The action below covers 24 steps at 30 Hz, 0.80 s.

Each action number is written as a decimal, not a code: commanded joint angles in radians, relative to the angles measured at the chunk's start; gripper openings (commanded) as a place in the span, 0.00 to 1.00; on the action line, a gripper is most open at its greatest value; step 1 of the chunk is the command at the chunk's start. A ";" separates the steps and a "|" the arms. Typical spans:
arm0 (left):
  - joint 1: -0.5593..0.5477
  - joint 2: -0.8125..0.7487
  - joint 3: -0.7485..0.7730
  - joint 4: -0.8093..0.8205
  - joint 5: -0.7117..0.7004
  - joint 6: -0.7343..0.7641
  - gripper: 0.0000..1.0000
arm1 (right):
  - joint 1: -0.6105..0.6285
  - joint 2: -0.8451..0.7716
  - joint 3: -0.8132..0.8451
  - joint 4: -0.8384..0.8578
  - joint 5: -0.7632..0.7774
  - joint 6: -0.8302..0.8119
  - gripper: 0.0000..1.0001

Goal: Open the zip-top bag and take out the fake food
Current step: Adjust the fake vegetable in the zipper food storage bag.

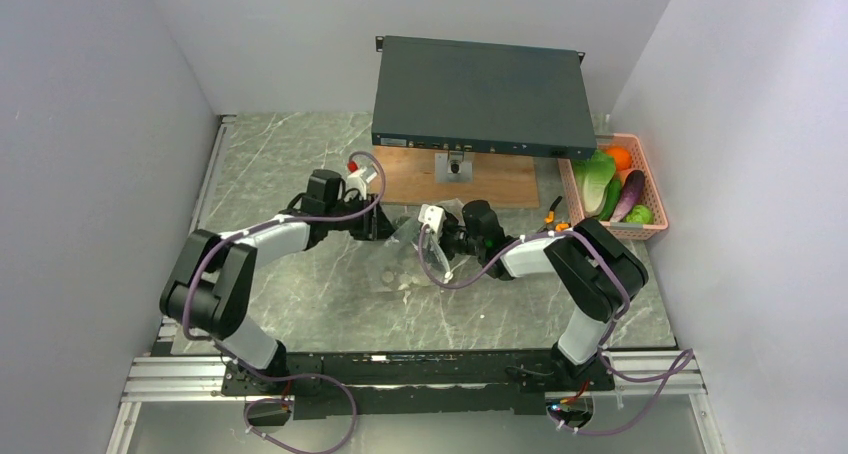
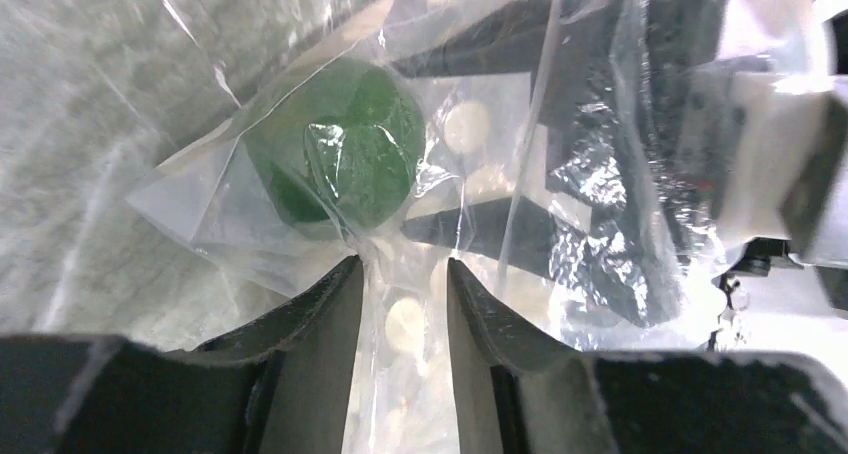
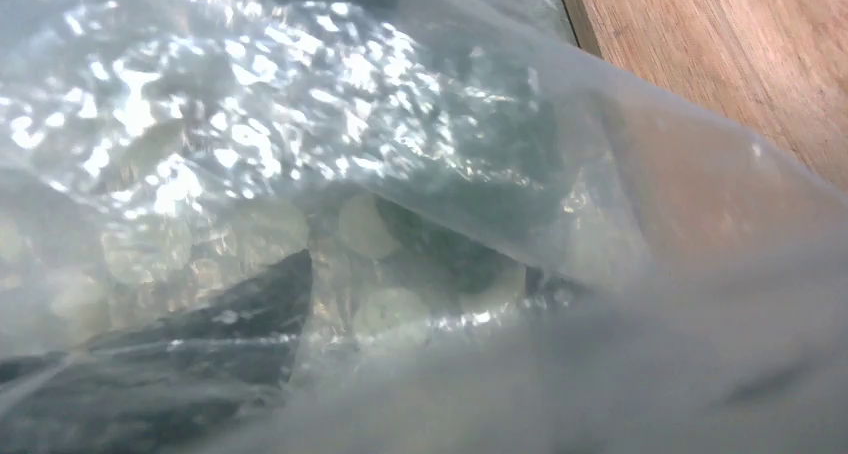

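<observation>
The zip-top bag [image 1: 410,259] lies at table centre, with a round green piece [image 2: 340,159] of the fake food inside it. The left gripper [image 2: 402,269], at the bag's 9 o'clock, has its jaws parted with loose film between them. The right gripper [image 1: 448,239], at 3 o'clock, stands spread wide (seen through the plastic).

right tool [image 1: 450,242] veiled behind zip-top bag [image 3: 420,124] film, its fingertips indistinct

Zip-top bag [image 1: 408,246] on table [image 1: 290,174], between left gripper [image 1: 378,224] and right gripper [image 1: 450,242], one fake food piece [image 2: 340,159] inside; wooden board [image 1: 500,182] behind it, under rack unit [image 1: 480,99]; basket [image 1: 655,230] at far right, holding more fake food [image 1: 600,174].
</observation>
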 commanded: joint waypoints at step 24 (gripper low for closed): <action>0.030 0.239 0.219 0.006 -0.037 0.009 0.35 | -0.005 0.019 0.058 0.018 -0.010 0.026 0.86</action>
